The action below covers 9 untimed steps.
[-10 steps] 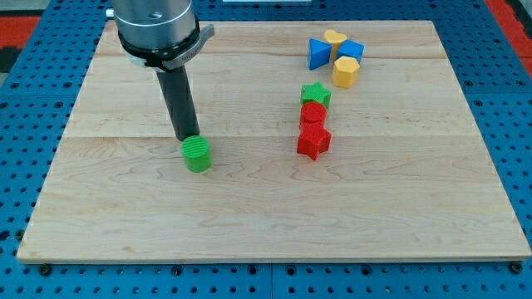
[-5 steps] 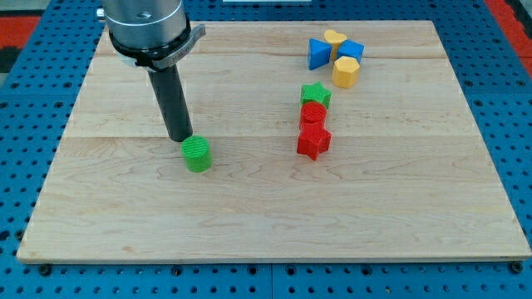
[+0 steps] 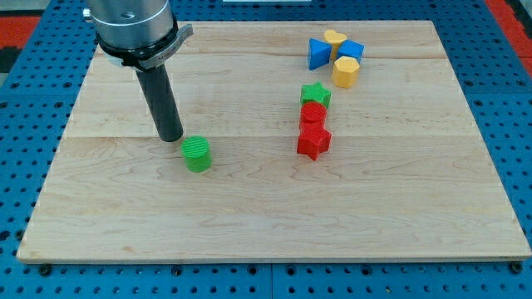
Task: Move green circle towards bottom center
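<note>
The green circle [image 3: 198, 154] is a short green cylinder standing on the wooden board [image 3: 266, 216], left of the middle. My tip [image 3: 170, 137] is on the board just to the upper left of the green circle, a small gap apart from it. The dark rod rises from the tip to the arm's grey flange at the view's top left.
A green star [image 3: 316, 94], a red cylinder [image 3: 313, 115] and a red star [image 3: 313, 142] form a column right of the middle. Two blue blocks [image 3: 318, 54] [image 3: 352, 49], a yellow heart [image 3: 335, 38] and a yellow hexagon [image 3: 346, 71] cluster at the top right.
My tip has slid to the view's left, away from the green circle, from just above it to its upper left. The green circle has not moved.
</note>
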### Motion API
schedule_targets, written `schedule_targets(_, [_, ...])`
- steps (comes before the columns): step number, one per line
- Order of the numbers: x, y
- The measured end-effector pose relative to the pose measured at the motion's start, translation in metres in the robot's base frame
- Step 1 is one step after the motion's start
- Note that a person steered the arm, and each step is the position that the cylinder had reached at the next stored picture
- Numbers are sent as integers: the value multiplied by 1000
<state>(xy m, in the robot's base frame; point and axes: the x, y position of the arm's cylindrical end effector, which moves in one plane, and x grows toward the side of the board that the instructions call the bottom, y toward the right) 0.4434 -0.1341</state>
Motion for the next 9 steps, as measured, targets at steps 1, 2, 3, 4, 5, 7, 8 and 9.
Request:
schedule_targets(1, [0,0])
schedule_targets(2, [2,-7])
schedule_targets(3, [-3,-29])
schedule_targets(4, [31,-34])
schedule_targets(5, [21,25])
schedule_targets(7, [44,86])
schedule_targets(8, [67,96])
schedule_targets(9, [103,108])
